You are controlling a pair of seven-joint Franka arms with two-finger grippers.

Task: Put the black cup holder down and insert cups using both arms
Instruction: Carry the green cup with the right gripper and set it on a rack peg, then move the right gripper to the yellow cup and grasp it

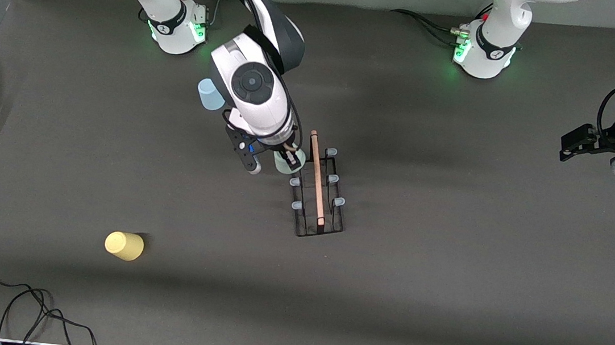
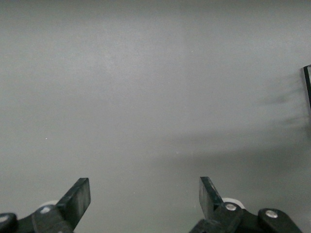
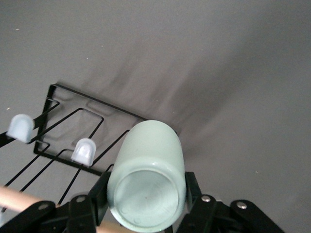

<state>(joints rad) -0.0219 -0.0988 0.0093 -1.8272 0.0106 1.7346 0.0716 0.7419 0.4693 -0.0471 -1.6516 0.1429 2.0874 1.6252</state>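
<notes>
The black cup holder (image 1: 319, 196) stands mid-table, its wooden rod (image 1: 317, 176) along the top. My right gripper (image 1: 289, 159) is shut on the mint green cup (image 1: 284, 161), held base-up over the rack's end farthest from the front camera, where one peg is hidden. In the right wrist view the cup (image 3: 148, 170) sits between the fingers (image 3: 192, 187), above the rack wires (image 3: 97, 102) and two pegs (image 3: 84, 150). The light blue cup (image 1: 210, 95) stands by the right arm. The yellow cup (image 1: 124, 245) lies nearer the front camera. My left gripper (image 1: 570, 144) waits open and empty (image 2: 145, 194).
Black cables (image 1: 14, 301) lie at the table's front edge toward the right arm's end. A corner of the rack (image 2: 307, 87) shows at the edge of the left wrist view. The right arm's wrist (image 1: 255, 98) hangs over the light blue cup's side.
</notes>
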